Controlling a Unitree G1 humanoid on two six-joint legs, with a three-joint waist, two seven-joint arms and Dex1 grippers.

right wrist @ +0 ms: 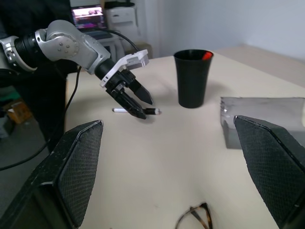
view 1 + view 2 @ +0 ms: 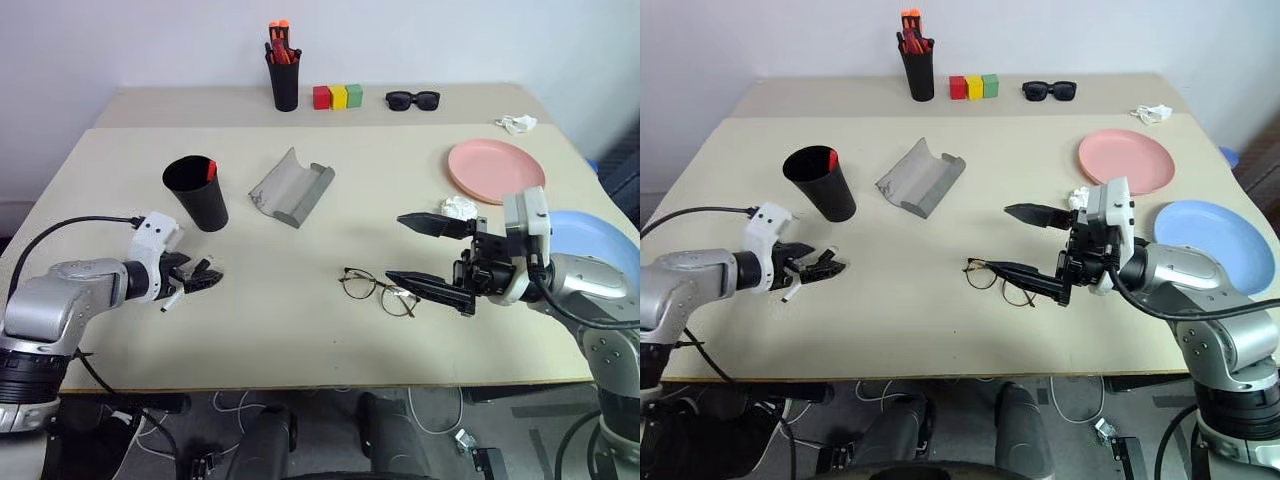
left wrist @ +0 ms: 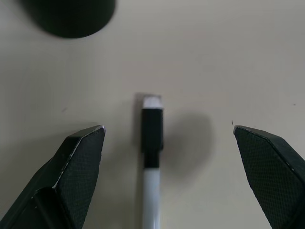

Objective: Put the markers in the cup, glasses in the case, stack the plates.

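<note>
At the left of the counter (image 2: 300, 330), the left gripper (image 2: 205, 279) hangs low with its jaws spread wide on either side of the white marker (image 3: 151, 157), which lies flat with its black cap pointing toward the cup (image 2: 197, 192), apparently lined up for a pickup. The black cup stands just beyond, a red-capped marker (image 2: 211, 170) already leaning inside. To its right the grey case (image 2: 292, 187) lies open, flap folded back, ready to receive the glasses (image 2: 378, 290), which rest near the front edge. The right gripper (image 2: 432, 258), open and empty, hovers just beside the glasses' right side, pointing left. Farther right, the pink plate (image 2: 496, 170) and the blue plate (image 2: 1214, 232) sit side by side, unstacked.
</note>
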